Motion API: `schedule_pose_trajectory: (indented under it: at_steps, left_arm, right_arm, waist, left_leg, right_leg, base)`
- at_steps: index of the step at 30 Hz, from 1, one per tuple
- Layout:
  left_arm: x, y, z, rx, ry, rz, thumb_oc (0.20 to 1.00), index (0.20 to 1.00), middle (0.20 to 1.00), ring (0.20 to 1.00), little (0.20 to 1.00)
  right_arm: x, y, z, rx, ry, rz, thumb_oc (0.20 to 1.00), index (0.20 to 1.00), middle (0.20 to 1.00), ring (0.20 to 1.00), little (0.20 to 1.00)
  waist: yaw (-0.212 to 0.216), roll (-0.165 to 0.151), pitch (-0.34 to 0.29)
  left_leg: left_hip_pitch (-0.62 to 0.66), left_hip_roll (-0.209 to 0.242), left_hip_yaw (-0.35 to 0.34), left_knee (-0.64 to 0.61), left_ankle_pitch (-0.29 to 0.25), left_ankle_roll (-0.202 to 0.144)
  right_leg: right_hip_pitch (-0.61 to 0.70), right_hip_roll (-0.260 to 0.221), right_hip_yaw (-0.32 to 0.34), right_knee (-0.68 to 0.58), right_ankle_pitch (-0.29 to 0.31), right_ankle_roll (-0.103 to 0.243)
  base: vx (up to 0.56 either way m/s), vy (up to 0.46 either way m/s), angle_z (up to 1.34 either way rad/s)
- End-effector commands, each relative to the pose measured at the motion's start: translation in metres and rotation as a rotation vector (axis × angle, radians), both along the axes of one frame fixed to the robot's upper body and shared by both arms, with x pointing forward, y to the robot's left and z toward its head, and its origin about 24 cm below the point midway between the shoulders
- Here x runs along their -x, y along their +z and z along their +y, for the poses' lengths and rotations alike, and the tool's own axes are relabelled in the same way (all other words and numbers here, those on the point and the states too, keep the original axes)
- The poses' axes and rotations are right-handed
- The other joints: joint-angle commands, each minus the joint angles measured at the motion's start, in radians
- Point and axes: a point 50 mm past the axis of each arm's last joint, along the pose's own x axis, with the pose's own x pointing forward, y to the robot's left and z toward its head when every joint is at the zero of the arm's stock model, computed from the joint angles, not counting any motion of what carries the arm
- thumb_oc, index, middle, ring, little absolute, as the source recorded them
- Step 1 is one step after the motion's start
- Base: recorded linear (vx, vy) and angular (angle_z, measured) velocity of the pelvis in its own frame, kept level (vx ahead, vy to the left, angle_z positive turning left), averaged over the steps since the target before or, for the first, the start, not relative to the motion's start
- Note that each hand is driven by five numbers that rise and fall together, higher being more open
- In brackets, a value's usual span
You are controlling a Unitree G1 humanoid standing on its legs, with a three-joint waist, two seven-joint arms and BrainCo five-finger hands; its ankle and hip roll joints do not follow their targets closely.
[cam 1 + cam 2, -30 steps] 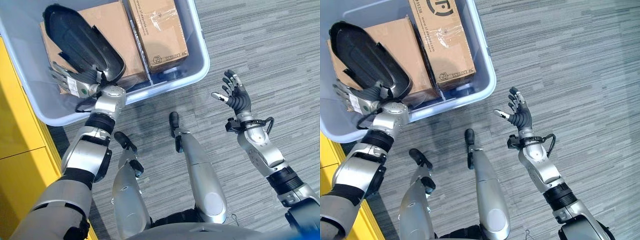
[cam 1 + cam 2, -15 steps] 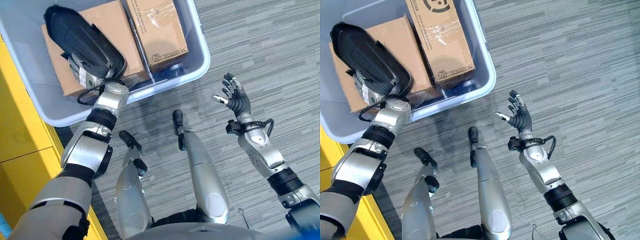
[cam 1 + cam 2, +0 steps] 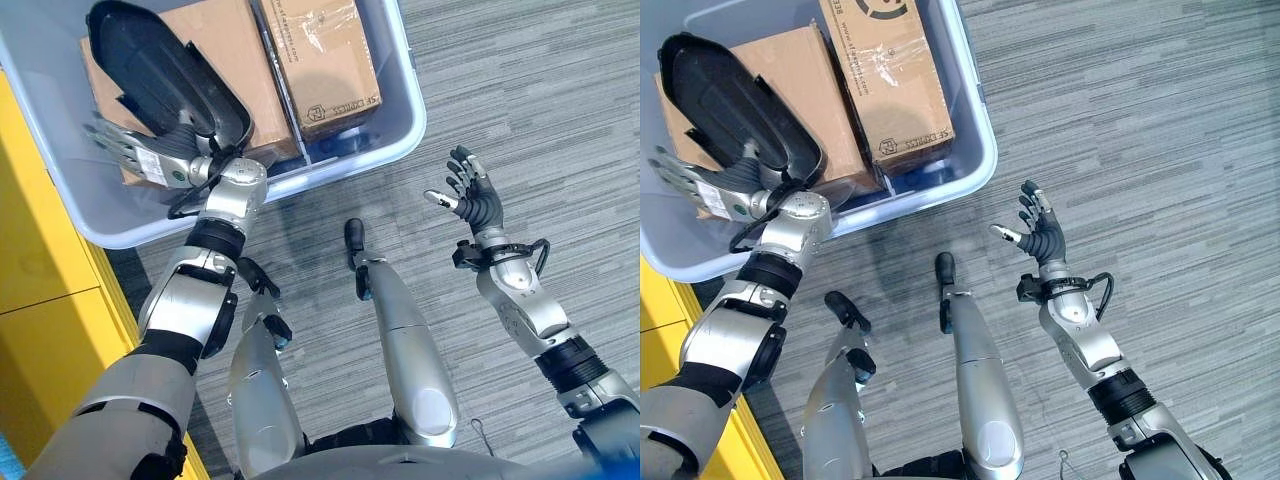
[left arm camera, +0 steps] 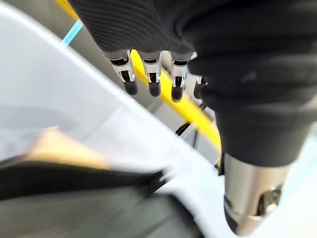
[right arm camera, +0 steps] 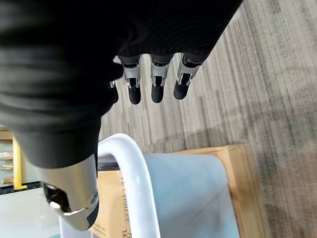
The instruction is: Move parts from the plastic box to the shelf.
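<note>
I am reaching into the plastic box (image 3: 60, 120) with my left robot hand (image 3: 135, 158), its fingers stretched out straight and flat, gripping nothing. It is lying low at the near left of the box, just beside the near end of the black curved part (image 3: 160, 70), which is resting tilted across the top of a cardboard carton (image 3: 225, 60). A second carton (image 3: 320, 55) is lying to the right of it, and the yellow shelf (image 3: 40, 300) is standing along my left.

My right robot hand (image 3: 470, 195) is hovering over the grey floor (image 3: 540, 120), well apart from the box, fingers spread and relaxed, empty.

The step in hand, as I judge it, is getting a hold on the black part. I cannot tell whether my fingers are already touching it. To do this well I should be sliding them under the near rim and curling round a firm edge, thumb on top, before lifting. The part is long and tilted, so a grip at one end may let it swing; bringing my right robot hand over to steady the far end looks sensible.
</note>
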Motion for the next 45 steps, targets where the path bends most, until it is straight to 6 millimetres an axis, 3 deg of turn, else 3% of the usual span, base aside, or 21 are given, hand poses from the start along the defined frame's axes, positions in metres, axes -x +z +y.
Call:
schedule_pose_trajectory:
  at_steps: [1, 7, 9, 14, 19, 25, 29, 32, 38, 45]
  left_arm:
    - [0.01, 0.011, 0.023, -0.131, 0.137, -0.055, 1.0, 1.0, 1.0, 1.0, 1.0]
    - [0.014, 0.035, 0.032, -0.267, 0.187, -0.117, 1.0, 1.0, 1.0, 1.0, 1.0]
    - [0.017, 0.052, 0.035, -0.319, 0.206, -0.163, 1.0, 1.0, 1.0, 1.0, 1.0]
    - [0.012, 0.057, 0.038, -0.324, 0.148, -0.106, 1.0, 1.0, 1.0, 1.0, 1.0]
    - [-0.001, 0.042, 0.039, -0.222, 0.034, 0.043, 1.0, 1.0, 1.0, 1.0, 1.0]
    - [-0.007, 0.026, 0.038, -0.105, -0.029, 0.095, 1.0, 1.0, 1.0, 1.0, 1.0]
    - [-0.004, -0.001, 0.037, 0.156, -0.01, 0.071, 1.0, 1.0, 1.0, 1.0, 1.0]
    - [-0.001, -0.018, 0.034, 0.169, 0.015, 0.096, 1.0, 1.0, 1.0, 1.0, 1.0]
    - [-0.001, -0.015, 0.033, 0.176, 0.025, 0.072, 1.0, 1.0, 1.0, 1.0, 1.0]
    - [-0.007, -0.002, 0.028, -0.028, -0.03, 0.162, 1.0, 1.0, 1.0, 1.0, 1.0]
  right_arm:
    - [0.007, 0.006, 0.008, -0.032, 0.015, -0.092, 1.0, 1.0, 1.0, 1.0, 1.0]
    - [0.01, 0.004, 0.008, -0.023, 0.018, -0.096, 1.0, 1.0, 1.0, 1.0, 1.0]
    - [0.013, 0.0, 0.005, -0.013, 0.022, -0.09, 1.0, 1.0, 1.0, 1.0, 1.0]
    - [0.013, -0.004, 0.003, -0.008, 0.021, -0.079, 1.0, 1.0, 1.0, 1.0, 1.0]
    - [0.008, -0.001, 0.008, -0.013, 0.025, -0.08, 1.0, 1.0, 1.0, 1.0, 1.0]
    - [0.006, 0.002, 0.008, -0.015, 0.011, -0.073, 1.0, 1.0, 1.0, 1.0, 1.0]
    - [0.005, 0.006, 0.008, -0.028, 0.003, -0.081, 1.0, 1.0, 1.0, 1.0, 1.0]
    - [0.002, 0.012, 0.014, -0.042, -0.002, -0.091, 1.0, 1.0, 1.0, 1.0, 1.0]
    - [0.001, 0.015, 0.011, -0.06, -0.034, -0.076, 1.0, 1.0, 1.0, 1.0, 1.0]
    - [0.0, 0.014, 0.011, -0.066, -0.034, -0.065, 1.0, 1.0, 1.0, 1.0, 1.0]
  waist:
    - [-0.02, -0.06, -0.027]
    - [-0.017, -0.058, -0.027]
    - [-0.017, -0.054, -0.027]
    - [-0.015, -0.054, -0.027]
    - [-0.014, -0.07, -0.027]
    - [-0.014, -0.086, -0.027]
    - [-0.011, -0.095, -0.027]
    - [0.001, -0.108, -0.027]
    - [0.012, -0.134, -0.027]
    - [0.015, -0.154, -0.027]
  left_leg:
    - [-0.076, 0.058, -0.091, 0.15, -0.127, -0.035]
    - [-0.076, 0.058, -0.093, 0.15, -0.131, -0.029]
    - [-0.071, 0.058, -0.096, 0.146, -0.132, -0.027]
    - [-0.076, 0.06, -0.1, 0.152, -0.131, -0.025]
    - [-0.101, 0.064, -0.104, 0.167, -0.131, -0.027]
    - [-0.128, 0.065, -0.106, 0.185, -0.134, -0.029]
    - [-0.147, 0.064, -0.111, 0.194, -0.134, -0.033]
    - [-0.157, 0.067, -0.116, 0.191, -0.128, -0.034]
    - [-0.196, 0.07, -0.138, 0.201, -0.125, -0.034]
    - [-0.224, 0.075, -0.147, 0.22, -0.127, -0.031]
  right_leg:
    - [0.115, -0.011, -0.05, -0.145, -0.006, 0.048]
    - [0.123, -0.012, -0.049, -0.142, -0.014, 0.045]
    - [0.129, -0.011, -0.048, -0.14, -0.016, 0.046]
    - [0.129, -0.009, -0.05, -0.134, -0.019, 0.044]
    - [0.116, -0.008, -0.059, -0.131, -0.018, 0.045]
    - [0.096, -0.007, -0.062, -0.133, -0.01, 0.049]
    - [0.084, -0.007, -0.066, -0.132, -0.011, 0.051]
    - [0.086, -0.01, -0.08, -0.133, -0.011, 0.054]
    - [0.064, -0.008, -0.095, -0.122, -0.011, 0.054]
    - [0.048, -0.009, -0.103, -0.111, -0.005, 0.057]
  base:
    - [-0.02, 0.002, 0.04]
    - [-0.01, 0.009, 0.04]
    - [0.0, 0.009, 0.02]
    - [0.0, 0.016, 0.03]
    - [0.0, 0.0, 0.0]
    - [0.0, -0.005, 0.02]
    - [0.0, -0.002, 0.02]
    - [0.0, -0.03, 0.02]
    - [0.01, -0.033, 0.08]
    - [0.01, -0.011, 0.04]
